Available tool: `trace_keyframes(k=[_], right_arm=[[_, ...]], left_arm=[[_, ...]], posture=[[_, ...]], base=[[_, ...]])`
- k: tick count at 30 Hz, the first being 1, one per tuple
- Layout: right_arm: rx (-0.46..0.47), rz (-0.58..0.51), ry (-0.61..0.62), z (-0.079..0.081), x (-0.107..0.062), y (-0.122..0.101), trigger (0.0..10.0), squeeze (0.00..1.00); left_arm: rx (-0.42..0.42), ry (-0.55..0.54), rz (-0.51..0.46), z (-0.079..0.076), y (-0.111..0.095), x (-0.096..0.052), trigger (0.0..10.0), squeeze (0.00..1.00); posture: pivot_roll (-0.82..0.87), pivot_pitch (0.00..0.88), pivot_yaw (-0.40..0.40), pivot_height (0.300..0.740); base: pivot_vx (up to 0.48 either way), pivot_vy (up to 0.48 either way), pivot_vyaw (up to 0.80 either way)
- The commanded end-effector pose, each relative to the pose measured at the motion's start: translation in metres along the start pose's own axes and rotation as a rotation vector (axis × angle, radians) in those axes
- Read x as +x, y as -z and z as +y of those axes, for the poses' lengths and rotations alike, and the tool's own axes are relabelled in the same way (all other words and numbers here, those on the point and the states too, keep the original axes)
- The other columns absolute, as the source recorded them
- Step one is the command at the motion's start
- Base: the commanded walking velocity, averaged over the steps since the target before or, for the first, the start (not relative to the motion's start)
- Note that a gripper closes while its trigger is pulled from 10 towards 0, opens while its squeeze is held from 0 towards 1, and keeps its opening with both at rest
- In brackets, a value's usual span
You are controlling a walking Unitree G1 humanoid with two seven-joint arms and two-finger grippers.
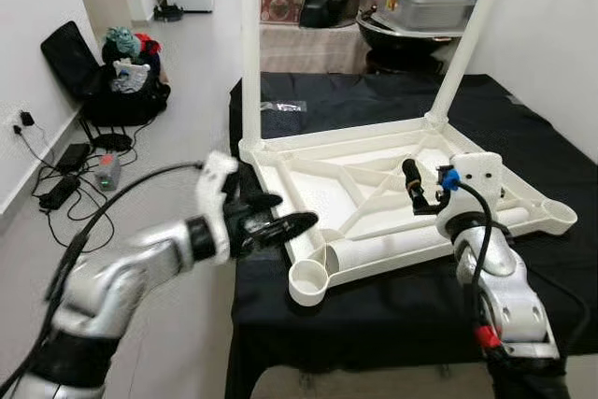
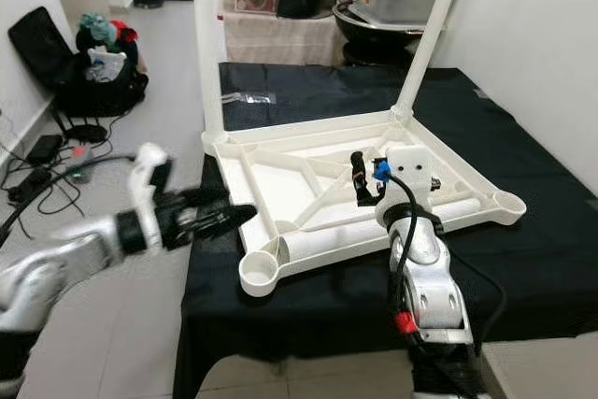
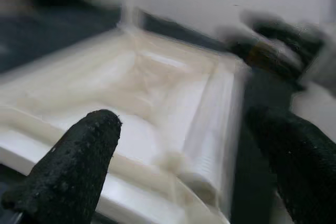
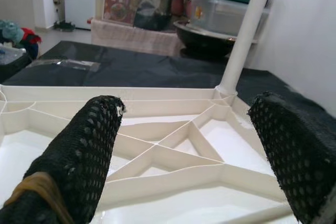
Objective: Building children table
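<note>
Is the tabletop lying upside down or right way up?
Upside down. The white tabletop lies flat on the black cloth, ribbed underside facing up, with two legs standing upward from its far corners.

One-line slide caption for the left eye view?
Upturned white tabletop with two legs fitted on a black-covered table; open left gripper nears its corner socket, right gripper hovers above it.

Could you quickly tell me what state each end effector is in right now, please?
Left end effector: open, holding nothing, beside the table top.
Right end effector: open, holding nothing, above the table top.
</note>
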State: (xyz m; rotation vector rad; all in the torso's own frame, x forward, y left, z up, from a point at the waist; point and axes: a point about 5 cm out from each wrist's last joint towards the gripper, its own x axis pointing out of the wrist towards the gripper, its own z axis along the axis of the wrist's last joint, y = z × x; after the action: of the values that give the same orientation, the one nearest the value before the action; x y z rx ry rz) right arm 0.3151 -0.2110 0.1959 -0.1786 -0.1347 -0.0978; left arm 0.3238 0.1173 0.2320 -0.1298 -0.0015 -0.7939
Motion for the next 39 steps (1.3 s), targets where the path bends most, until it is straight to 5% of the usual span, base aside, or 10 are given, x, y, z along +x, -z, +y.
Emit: trace_keyframes(k=[1,5,7,8,13,19,30,32,39], right_arm=[[-0.001,0.003,-0.014,0.007,0.001,0.0,10.0,0.0],[-0.001,0.001,-0.021,0.011,0.001,0.0,10.0,0.0],[0.0,0.006,-0.028,0.012,0.001,0.0,10.0,0.0],[-0.003,0.013,-0.031,0.012,-0.001,0.002,10.0,0.0],[-0.015,0.038,-0.027,0.009,-0.007,0.007,10.0,0.0],[-0.049,0.063,-0.027,0.005,-0.011,0.014,10.0,0.0],[-0.083,0.042,-0.048,0.009,-0.008,0.011,10.0,0.0],[-0.068,0.029,-0.049,0.011,-0.008,0.008,10.0,0.0],[-0.062,0.033,-0.045,0.011,-0.011,0.009,10.0,0.0]], left_arm=[[-0.112,-0.02,-0.099,-0.004,-0.017,0.022,10.0,0.0],[-0.223,0.118,-0.02,-0.026,0.0,0.029,10.0,0.0],[-0.312,0.135,0.163,-0.039,0.04,0.027,10.0,0.0],[-0.369,0.134,0.267,-0.045,0.063,0.017,10.0,0.0],[-0.498,0.182,0.393,-0.056,0.092,-0.015,10.0,0.0],[-0.634,0.118,0.334,-0.043,0.093,-0.053,10.0,0.0],[-0.683,0.046,0.209,-0.035,0.086,-0.049,10.0,0.0],[-0.622,0.01,0.136,-0.03,0.076,-0.043,10.0,0.0],[-0.616,-0.015,0.104,-0.031,0.072,-0.04,10.0,0.0]], posture=[[0.07,0.0,-0.07,0.74],[0.07,0.0,-0.064,0.74],[0.06,0.0,-0.062,0.74],[0.06,0.0,-0.053,0.74],[0.06,0.0,-0.054,0.74],[0.08,0.0,-0.069,0.74],[0.08,0.0,-0.078,0.74],[0.07,0.0,-0.074,0.74],[0.07,0.0,-0.073,0.74]], base=[[0.0,0.0,0.0],[0.0,0.0,0.0],[0.0,0.0,0.0],[0.0,0.0,0.0],[0.0,0.0,0.0],[0.0,0.0,0.0],[0.0,0.0,0.0],[0.0,0.0,0.0],[0.0,0.0,0.0]])
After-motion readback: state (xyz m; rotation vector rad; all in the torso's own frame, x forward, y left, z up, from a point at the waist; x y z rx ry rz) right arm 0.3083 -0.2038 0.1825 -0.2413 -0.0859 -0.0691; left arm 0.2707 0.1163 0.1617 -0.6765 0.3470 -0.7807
